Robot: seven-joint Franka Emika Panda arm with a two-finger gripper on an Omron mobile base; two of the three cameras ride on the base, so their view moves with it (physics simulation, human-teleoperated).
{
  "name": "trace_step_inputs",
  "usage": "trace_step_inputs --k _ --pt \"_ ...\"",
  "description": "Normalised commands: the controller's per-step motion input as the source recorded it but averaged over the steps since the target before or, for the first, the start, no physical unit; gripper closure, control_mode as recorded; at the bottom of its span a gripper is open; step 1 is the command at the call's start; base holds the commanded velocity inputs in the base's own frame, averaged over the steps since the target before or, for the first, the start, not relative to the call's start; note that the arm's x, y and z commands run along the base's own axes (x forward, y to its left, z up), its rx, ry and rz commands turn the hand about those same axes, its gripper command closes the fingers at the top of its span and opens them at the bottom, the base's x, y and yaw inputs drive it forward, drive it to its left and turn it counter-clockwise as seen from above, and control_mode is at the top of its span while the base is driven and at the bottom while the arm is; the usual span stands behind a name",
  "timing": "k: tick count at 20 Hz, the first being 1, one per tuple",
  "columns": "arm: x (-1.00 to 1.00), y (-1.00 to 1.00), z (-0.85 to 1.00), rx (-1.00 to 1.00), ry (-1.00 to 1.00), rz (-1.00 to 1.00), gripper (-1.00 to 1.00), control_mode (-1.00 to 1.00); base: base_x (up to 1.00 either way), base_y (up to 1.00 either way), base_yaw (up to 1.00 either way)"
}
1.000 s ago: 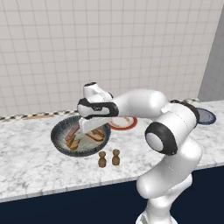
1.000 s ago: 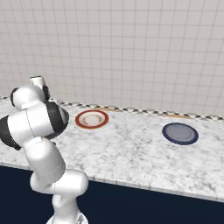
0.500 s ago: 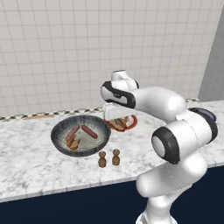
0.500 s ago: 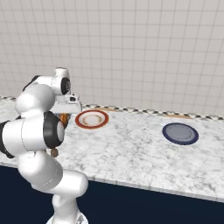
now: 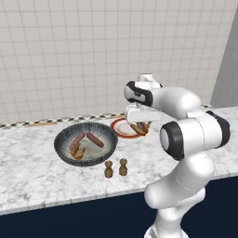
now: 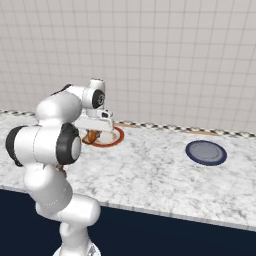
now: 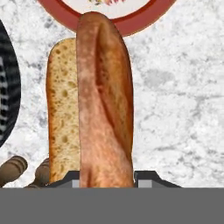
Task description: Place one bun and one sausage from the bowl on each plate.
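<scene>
One bun was clamped in the closed hand, hanging above the red-rimmed plate. Two sausages and another bun lay in the bowl on the desk.

The bun is showing a smooth toasted-brown crust and a porous, crumbly tan cut face. The counter is looking like polished grey-white marble, and the wall is showing smooth, faintly glossy tiles. The bowl is showing a ribbed dark outside and a speckled matt inside, while the shakers are looking like turned wood.
</scene>
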Motion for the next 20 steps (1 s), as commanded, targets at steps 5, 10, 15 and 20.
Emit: trace_step_inputs --k 5,10,15,20 --pt "0.94 0.04 -0.38 0.00 0.00 0.00 1.00 -1.00 0.00 0.00 0.00" --pt "0.86 0.18 -0.03 0.00 0.00 0.00 1.00 -1.00 0.00 0.00 0.00" --pt "0.40 0.35 -0.32 -0.03 0.03 0.00 1.00 -1.00 0.00 0.00 0.00" --pt "0.50 0.14 -0.42 0.00 0.03 0.00 1.00 -1.00 0.00 0.00 0.00"
